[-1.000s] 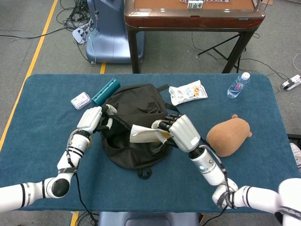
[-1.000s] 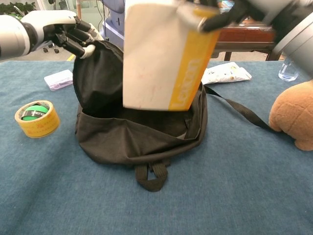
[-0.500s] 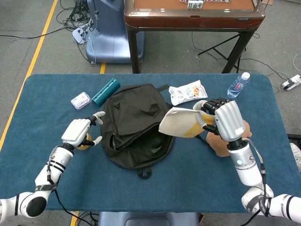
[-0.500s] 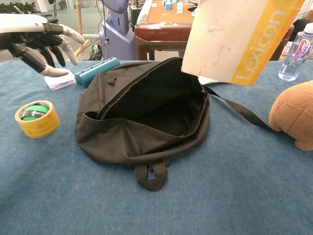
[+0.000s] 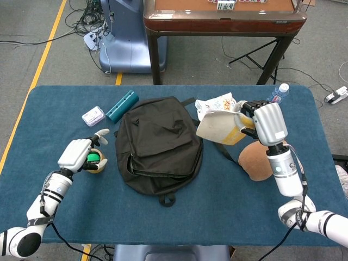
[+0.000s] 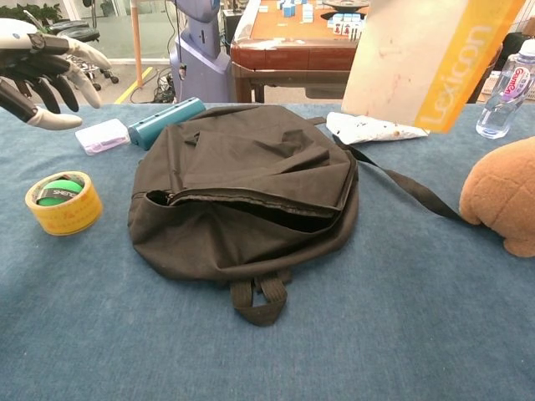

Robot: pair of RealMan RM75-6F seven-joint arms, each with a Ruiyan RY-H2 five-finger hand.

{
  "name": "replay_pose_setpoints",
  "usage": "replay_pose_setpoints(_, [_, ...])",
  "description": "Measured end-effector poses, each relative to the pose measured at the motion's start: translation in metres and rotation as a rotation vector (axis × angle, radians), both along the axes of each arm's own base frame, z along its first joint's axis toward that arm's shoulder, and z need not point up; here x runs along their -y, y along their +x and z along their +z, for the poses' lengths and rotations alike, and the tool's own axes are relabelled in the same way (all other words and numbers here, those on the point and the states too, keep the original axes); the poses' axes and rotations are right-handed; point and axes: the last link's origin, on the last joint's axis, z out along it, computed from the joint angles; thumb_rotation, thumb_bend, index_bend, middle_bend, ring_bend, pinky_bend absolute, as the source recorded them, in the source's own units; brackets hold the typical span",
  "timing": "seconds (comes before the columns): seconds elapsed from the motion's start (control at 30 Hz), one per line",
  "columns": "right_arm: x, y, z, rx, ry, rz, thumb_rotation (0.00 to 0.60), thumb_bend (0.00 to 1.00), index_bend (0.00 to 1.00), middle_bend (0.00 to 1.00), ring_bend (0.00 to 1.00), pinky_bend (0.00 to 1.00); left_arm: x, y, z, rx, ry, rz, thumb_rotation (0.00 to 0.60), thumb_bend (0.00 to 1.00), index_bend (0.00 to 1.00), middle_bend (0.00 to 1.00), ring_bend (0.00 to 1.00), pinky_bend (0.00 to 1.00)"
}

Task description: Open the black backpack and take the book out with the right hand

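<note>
The black backpack (image 5: 159, 144) (image 6: 242, 192) lies flat in the middle of the blue table, its zip gaping a little along the front. My right hand (image 5: 265, 123) holds the white and yellow book (image 5: 222, 128) (image 6: 428, 58) in the air, to the right of the bag and above the snack packet. The chest view shows only the book, not the hand gripping it. My left hand (image 5: 78, 154) (image 6: 42, 67) hovers with fingers spread and nothing in them over the yellow tape roll (image 5: 95, 162) (image 6: 63, 201), left of the bag.
A brown plush toy (image 5: 255, 162) (image 6: 503, 194) lies right of the bag under my right forearm. A snack packet (image 5: 213, 105) (image 6: 368, 128), water bottle (image 5: 277, 93) (image 6: 505, 93), teal tube (image 5: 122, 106) (image 6: 165, 121) and small white box (image 5: 93, 116) (image 6: 102, 136) lie further back.
My right hand has lifted the book out of the bag and carried it right and back. My left hand let go of the flap and drew away left; the bag has fallen flat.
</note>
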Motion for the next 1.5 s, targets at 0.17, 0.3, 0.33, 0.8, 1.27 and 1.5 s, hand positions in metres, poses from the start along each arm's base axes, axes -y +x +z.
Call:
replay_pose_setpoints(0.17, [0.021, -0.009, -0.018, -0.074, 0.006, -0.05, 0.6, 0.46, 0.88, 0.66, 0.67, 0.7, 0.001, -0.002, 0.001, -0.009, 0.001, 0.0, 0.6, 0.33, 0.13, 0.32, 0.33, 0.33])
replay_pose_setpoints(0.3, [0.034, -0.005, -0.049, -0.113, 0.037, -0.053, 0.6, 0.45, 0.85, 0.61, 0.63, 0.7, 0.002, -0.002, 0.004, -0.016, 0.008, -0.001, 0.6, 0.33, 0.13, 0.32, 0.33, 0.33])
replay_pose_setpoints(0.33, [0.034, -0.001, -0.058, -0.119, 0.054, -0.048, 0.6, 0.45, 0.81, 0.59, 0.6, 0.69, 0.002, -0.002, 0.005, -0.016, 0.012, 0.001, 0.6, 0.33, 0.13, 0.32, 0.33, 0.33])
replay_pose_setpoints(0.8, [-0.019, 0.035, -0.116, -0.155, 0.555, -0.036, 0.6, 0.48, 0.0, 0.0, 0.0, 0.05, -0.002, -0.023, 0.024, -0.06, 0.093, 0.037, 0.6, 0.33, 0.13, 0.32, 0.33, 0.33])
replay_pose_setpoints(1.27, [-0.086, -0.022, -0.031, -0.055, 0.35, -0.068, 0.6, 0.43, 0.25, 0.35, 0.26, 0.25, 0.025, -0.087, 0.055, -0.101, 0.225, 0.148, 0.6, 0.33, 0.16, 0.31, 0.33, 0.33])
replay_pose_setpoints(1.5, [-0.136, -0.084, -0.011, -0.099, 0.139, -0.294, 0.6, 0.43, 0.38, 0.4, 0.31, 0.35, 0.055, -0.117, 0.064, -0.152, 0.325, 0.176, 0.6, 0.33, 0.17, 0.31, 0.33, 0.33])
